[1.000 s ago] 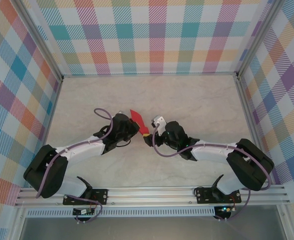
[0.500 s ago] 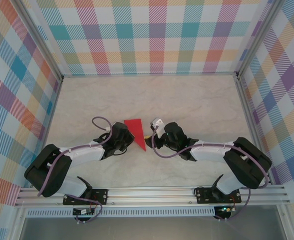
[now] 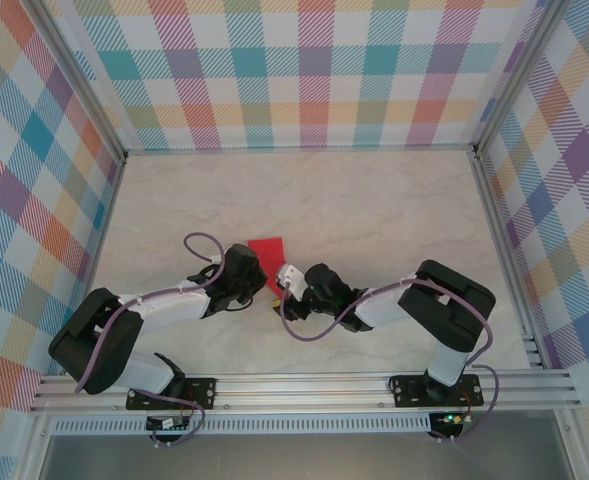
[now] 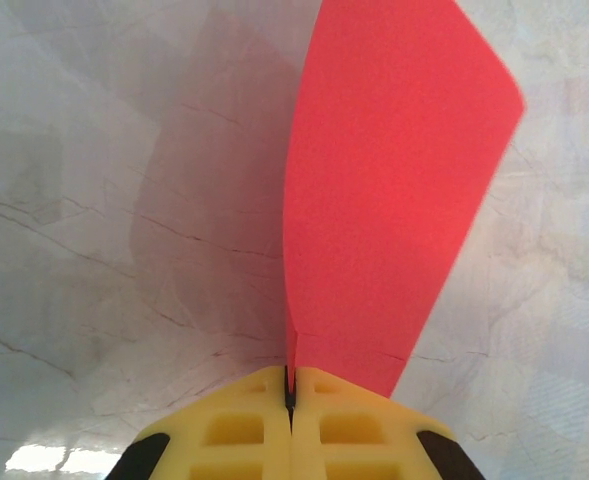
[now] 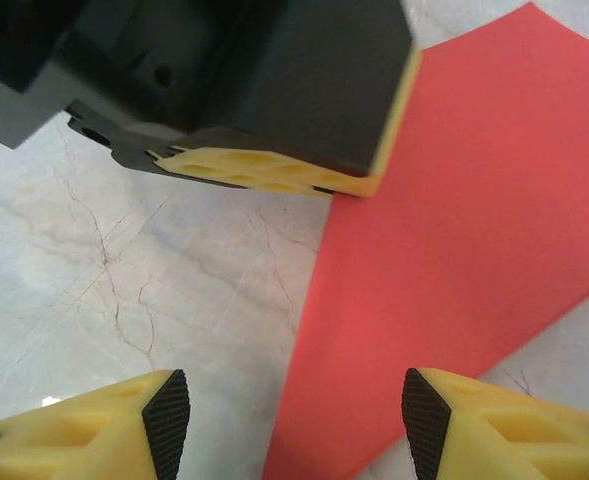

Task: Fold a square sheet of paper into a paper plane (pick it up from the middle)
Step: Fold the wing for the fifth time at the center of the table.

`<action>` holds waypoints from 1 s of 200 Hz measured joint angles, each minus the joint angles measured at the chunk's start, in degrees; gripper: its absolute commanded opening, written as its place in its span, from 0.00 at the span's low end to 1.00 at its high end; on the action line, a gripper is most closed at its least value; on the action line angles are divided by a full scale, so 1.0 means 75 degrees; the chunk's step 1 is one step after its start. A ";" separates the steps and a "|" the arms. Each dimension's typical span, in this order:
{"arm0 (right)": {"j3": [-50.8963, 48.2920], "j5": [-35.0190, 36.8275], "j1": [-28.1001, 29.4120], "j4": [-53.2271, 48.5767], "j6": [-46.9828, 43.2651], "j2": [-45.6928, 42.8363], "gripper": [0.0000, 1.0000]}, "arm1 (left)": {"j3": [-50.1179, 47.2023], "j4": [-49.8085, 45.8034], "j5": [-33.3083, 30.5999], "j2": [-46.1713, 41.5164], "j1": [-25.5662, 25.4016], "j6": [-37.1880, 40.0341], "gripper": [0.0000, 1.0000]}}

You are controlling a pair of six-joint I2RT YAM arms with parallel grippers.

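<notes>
Your left gripper: yellow fingers pressed together, pinching the folded red paper at the seam. The paper widens to one side of the pinch, over the marble table, near mid-table. Your right gripper: fingers spread wide, holding nothing, poised above the paper's edge close beside the left gripper.

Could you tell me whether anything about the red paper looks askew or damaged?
The bright-red paper sheet curves up off the marbled table, pinched along one edge by the shut left hand; the right hand hangs open over it. No tears visible.
</notes>
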 measured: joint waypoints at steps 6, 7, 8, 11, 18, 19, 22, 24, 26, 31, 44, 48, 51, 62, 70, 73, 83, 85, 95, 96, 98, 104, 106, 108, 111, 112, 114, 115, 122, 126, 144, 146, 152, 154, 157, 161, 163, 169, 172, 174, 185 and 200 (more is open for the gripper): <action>0.0052 0.0041 0.0032 0.0093 -0.0073 0.0093 0.59 | 0.0038 -0.0003 0.0000 0.0000 0.0000 0.0003 0.03; 0.0055 0.0044 0.0035 0.0105 -0.0079 0.0102 0.59 | 0.0044 -0.0003 0.0003 0.0000 0.0000 0.0003 0.03; 0.0067 0.0052 0.0044 0.0122 -0.0102 0.0125 0.59 | 0.0050 -0.0003 0.0003 0.0000 0.0000 0.0003 0.03; 0.0087 0.0073 0.0055 0.0178 -0.0131 0.0160 0.59 | 0.0070 -0.0003 0.0000 0.0000 0.0000 0.0003 0.03; 0.0131 0.0114 0.0076 0.0280 -0.0192 0.0242 0.58 | 0.0117 -0.0009 0.0003 0.0000 0.0000 0.0003 0.03; 0.0140 0.0117 0.0082 0.0303 -0.0201 0.0256 0.58 | 0.0125 -0.0009 0.0006 0.0000 0.0000 0.0003 0.03; 0.0154 0.0143 0.0090 0.0350 -0.0221 0.0289 0.58 | 0.0140 -0.0015 0.0006 0.0000 0.0000 0.0003 0.03; 0.0166 0.0163 0.0096 0.0388 -0.0233 0.0312 0.57 | 0.0152 -0.0015 0.0006 0.0000 0.0000 0.0003 0.04; 0.0175 0.0172 0.0096 0.0414 -0.0251 0.0332 0.56 | 0.0160 -0.0015 0.0006 0.0000 0.0000 0.0003 0.03; 0.0198 0.0207 0.0102 0.0484 -0.0303 0.0382 0.54 | 0.0184 -0.0020 0.0029 0.0000 0.0000 0.0006 0.04; 0.0221 0.0294 0.0111 0.0659 -0.0388 0.0487 0.52 | 0.0204 -0.0026 0.0029 0.0000 0.0020 0.0000 0.04; 0.0224 0.0321 0.0111 0.0714 -0.0391 0.0516 0.49 | 0.0204 -0.0035 0.0023 0.0000 0.0023 -0.0006 0.04; 0.0227 0.0341 0.0111 0.0764 -0.0417 0.0548 0.48 | 0.0204 -0.0052 0.0026 0.0000 0.0035 0.0000 0.04; 0.0248 0.0411 0.0111 0.0924 -0.0452 0.0670 0.45 | 0.0204 -0.0114 0.0017 0.0000 0.0055 -0.0009 0.04; 0.0254 0.0478 0.0111 0.1043 -0.0478 0.0764 0.41 | 0.0204 -0.0160 -0.0009 0.0000 0.0067 -0.0006 0.04; 0.0254 0.0513 0.0111 0.1105 -0.0498 0.0804 0.41 | 0.0204 -0.0169 -0.0015 0.0000 0.0070 -0.0009 0.04; 0.0262 0.0627 0.0111 0.1230 -0.0516 0.0921 0.37 | 0.0204 -0.0166 0.0000 0.0000 0.0070 -0.0006 0.04; 0.0262 0.0635 0.0111 0.1247 -0.0533 0.0938 0.36 | 0.0204 -0.0166 0.0003 0.0000 0.0070 -0.0006 0.04; 0.0262 0.0726 0.0111 0.1335 -0.0527 0.1040 0.32 | 0.0210 -0.0163 0.0038 -0.0006 0.0061 -0.0006 0.04; 0.0262 0.0731 0.0111 0.1341 -0.0533 0.1043 0.31 | 0.0210 -0.0163 0.0038 -0.0006 0.0061 -0.0006 0.04; 0.0262 0.0743 0.0111 0.1355 -0.0545 0.1058 0.31 | 0.0210 -0.0163 0.0041 -0.0006 0.0061 -0.0006 0.04; 0.0262 0.0799 0.0111 0.1387 -0.0530 0.1087 0.28 | 0.0210 -0.0166 0.0041 -0.0006 0.0061 -0.0006 0.05; 0.0262 0.0799 0.0111 0.1402 -0.0536 0.1096 0.28 | 0.0210 -0.0166 0.0041 -0.0006 0.0061 -0.0006 0.05; 0.0262 0.0819 0.0111 0.1422 -0.0519 0.1105 0.27 | 0.0210 -0.0166 0.0041 -0.0006 0.0061 -0.0006 0.05; 0.0262 0.0845 0.0111 0.1437 -0.0513 0.1110 0.26 | 0.0210 -0.0166 0.0035 -0.0009 0.0061 -0.0006 0.05; 0.0262 0.0848 0.0111 0.1445 -0.0516 0.1113 0.26 | 0.0210 -0.0166 0.0035 -0.0009 0.0061 -0.0009 0.05; 0.0262 0.0857 0.0111 0.1460 -0.0513 0.1116 0.25 | 0.0210 -0.0166 0.0032 -0.0012 0.0061 -0.0009 0.05; 0.0262 0.0860 0.0111 0.1463 -0.0510 0.1116 0.25 | 0.0210 -0.0166 0.0029 -0.0015 0.0061 -0.0006 0.05; 0.0262 0.0895 0.0111 0.1507 -0.0495 0.1128 0.24 | 0.0210 -0.0166 0.0026 -0.0029 0.0061 -0.0009 0.06; 0.0262 0.0909 0.0111 0.1536 -0.0501 0.1134 0.24 | 0.0210 -0.0169 0.0023 -0.0044 0.0061 -0.0012 0.06; 0.0259 0.0965 0.0111 0.1620 -0.0501 0.1142 0.19 | 0.0210 -0.0172 -0.0003 -0.0125 0.0076 -0.0006 0.09; 0.0259 0.0965 0.0111 0.1629 -0.0501 0.1142 0.19 | 0.0210 -0.0172 -0.0003 -0.0134 0.0085 -0.0012 0.10; 0.0259 0.0970 0.0111 0.1647 -0.0501 0.1142 0.19 | 0.0210 -0.0172 -0.0003 -0.0160 0.0102 -0.0009 0.11; 0.0259 0.0970 0.0111 0.1649 -0.0498 0.1142 0.19 | 0.0210 -0.0172 0.0000 -0.0166 0.0105 -0.0017 0.11; 0.0259 0.0976 0.0111 0.1649 -0.0498 0.1142 0.19 | 0.0210 -0.0172 0.0000 -0.0178 0.0108 -0.0023 0.12; 0.0259 0.0976 0.0111 0.1655 -0.0501 0.1142 0.18 | 0.0210 -0.0175 0.0000 -0.0192 0.0117 -0.0032 0.13; 0.0259 0.0982 0.0111 0.1652 -0.0498 0.1142 0.18 | 0.0210 -0.0172 0.0003 -0.0198 0.0122 -0.0038 0.13; 0.0254 0.0985 0.0111 0.1652 -0.0501 0.1142 0.18 | 0.0210 -0.0175 0.0032 -0.0221 0.0152 -0.0050 0.15; 0.0251 0.0988 0.0111 0.1652 -0.0501 0.1142 0.18 | 0.0210 -0.0175 0.0044 -0.0227 0.0160 -0.0032 0.16; 0.0245 0.0991 0.0111 0.1655 -0.0501 0.1142 0.18 | 0.0210 -0.0178 0.0050 -0.0233 0.0169 -0.0044 0.16; 0.0230 0.0997 0.0111 0.1664 -0.0504 0.1142 0.17 | 0.0210 -0.0192 0.0087 -0.0245 0.0219 -0.0044 0.19; 0.0187 0.0994 0.0111 0.1687 -0.0504 0.1139 0.16 | 0.0210 -0.0230 0.0140 -0.0245 0.0335 -0.0038 0.22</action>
